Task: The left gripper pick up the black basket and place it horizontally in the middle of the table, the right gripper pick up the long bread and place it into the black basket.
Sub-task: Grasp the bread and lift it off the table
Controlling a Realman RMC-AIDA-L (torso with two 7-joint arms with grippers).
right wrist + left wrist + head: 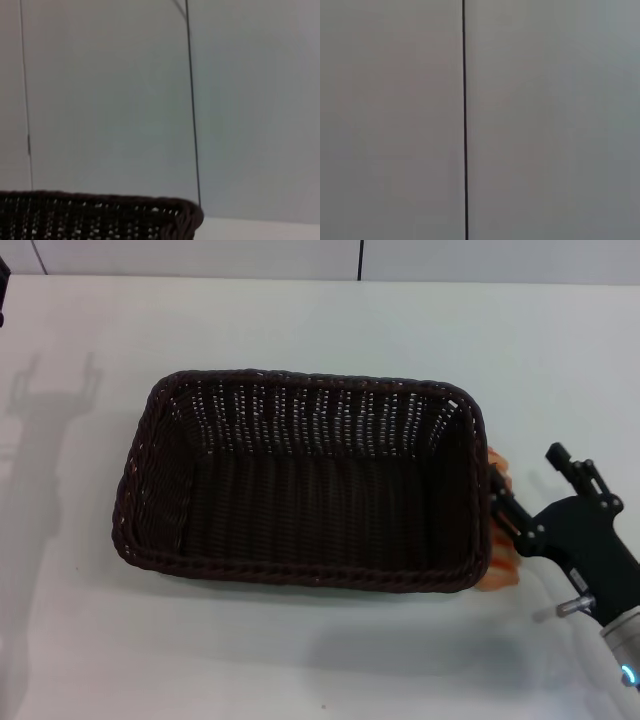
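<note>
The black basket point(160, 490) lies lengthwise across the middle of the white table point(300, 660), and nothing shows inside it. Its braided rim also shows in the right wrist view point(185, 220). The long bread point(500, 575) lies on the table tight against the outside of the basket's right wall. Only its orange and cream edge shows, partly hidden by the wall and by a finger. My right gripper point(525, 472) reaches in from the right with one finger over the bread and the other over bare table, one fingertip point(497, 490) against the basket's wall. The left gripper is out of view.
An arm's shadow point(45, 405) falls on the table at the far left. A pale wall with dark vertical seams point(464, 120) fills the left wrist view and also the right wrist view point(192, 125).
</note>
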